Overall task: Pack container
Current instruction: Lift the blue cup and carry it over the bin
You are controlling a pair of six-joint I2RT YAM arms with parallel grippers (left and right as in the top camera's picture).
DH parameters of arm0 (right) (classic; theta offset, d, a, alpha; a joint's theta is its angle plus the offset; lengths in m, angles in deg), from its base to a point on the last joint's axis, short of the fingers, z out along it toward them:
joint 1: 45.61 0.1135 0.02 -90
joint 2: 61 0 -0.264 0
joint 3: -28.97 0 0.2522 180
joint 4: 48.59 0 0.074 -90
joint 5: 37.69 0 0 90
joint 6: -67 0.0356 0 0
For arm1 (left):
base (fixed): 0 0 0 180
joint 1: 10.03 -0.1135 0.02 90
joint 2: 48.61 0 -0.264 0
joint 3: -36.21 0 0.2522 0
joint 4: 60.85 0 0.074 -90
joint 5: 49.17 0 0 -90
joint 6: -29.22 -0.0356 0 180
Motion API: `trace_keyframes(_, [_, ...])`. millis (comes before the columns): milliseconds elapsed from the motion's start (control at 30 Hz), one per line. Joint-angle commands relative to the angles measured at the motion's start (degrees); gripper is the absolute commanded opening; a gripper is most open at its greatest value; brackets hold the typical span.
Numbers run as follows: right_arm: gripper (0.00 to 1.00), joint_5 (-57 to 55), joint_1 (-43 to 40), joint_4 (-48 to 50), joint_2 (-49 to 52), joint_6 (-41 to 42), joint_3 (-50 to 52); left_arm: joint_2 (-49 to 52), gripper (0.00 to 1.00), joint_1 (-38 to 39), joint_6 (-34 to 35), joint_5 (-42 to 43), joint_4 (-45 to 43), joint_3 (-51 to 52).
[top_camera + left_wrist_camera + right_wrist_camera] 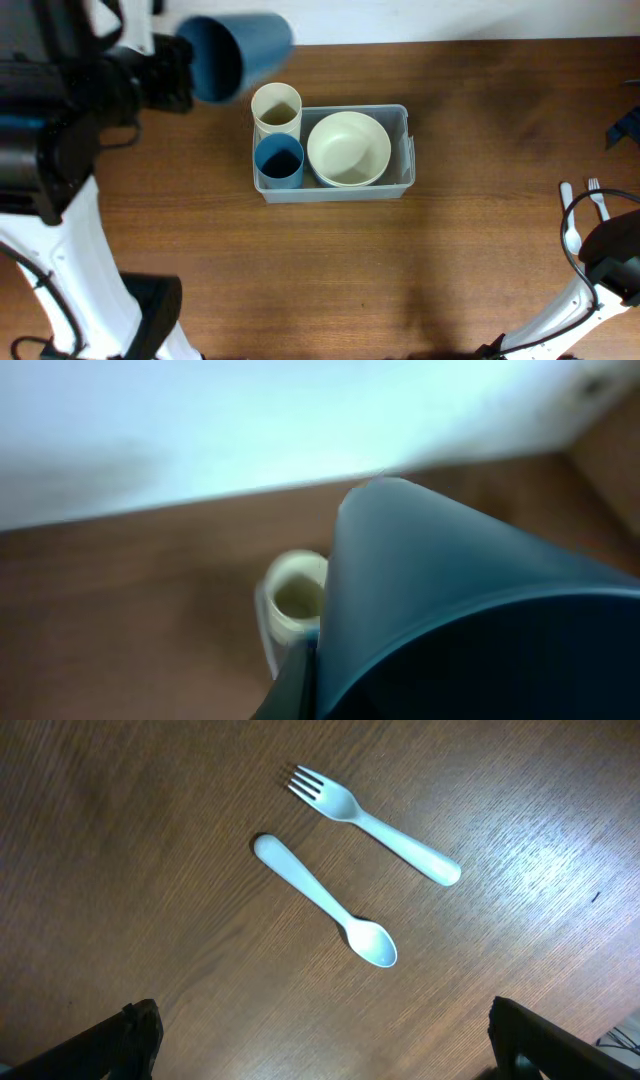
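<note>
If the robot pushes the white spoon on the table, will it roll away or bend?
Probably it slides rather than rolls: the spoon lies flat on the smooth wooden table. It looks like thin plastic, so likely light and fairly stiff. Its low, slim handle may be fiddly to pinch and could slip.

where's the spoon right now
In the right wrist view the white spoon lies on the wooden table beside the white fork; overhead, it sits far right of the container.

A robotics lab setup: a wooden table (450, 280) against a white wall (450, 20), cabled robot arms (75, 260) left and right.
</note>
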Motion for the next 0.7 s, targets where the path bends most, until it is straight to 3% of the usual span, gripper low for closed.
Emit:
trace_keyframes(0, [0.99,-0.7,0.3,0.0,-0.8,0.4,0.3,-1.9,0.02,3.2,-1.9,-4.0,0.0,9.3])
trace_keyframes(100, [0.99,-0.7,0.3,0.0,-0.8,0.4,0.3,-4.5,0.02,3.8,-1.9,-7.4,0.0,17.1])
trace_keyframes(400, [0.99,-0.7,0.3,0.0,-0.8,0.4,0.3,-6.5,0.01,3.7,-0.8,-7.4,0.0,32.4])
trace_keyframes(667, [0.99,-0.7,0.3,0.0,-0.8,0.4,0.3,-6.5,0.01,3.7,-0.8,-7.3,-0.1,38.3])
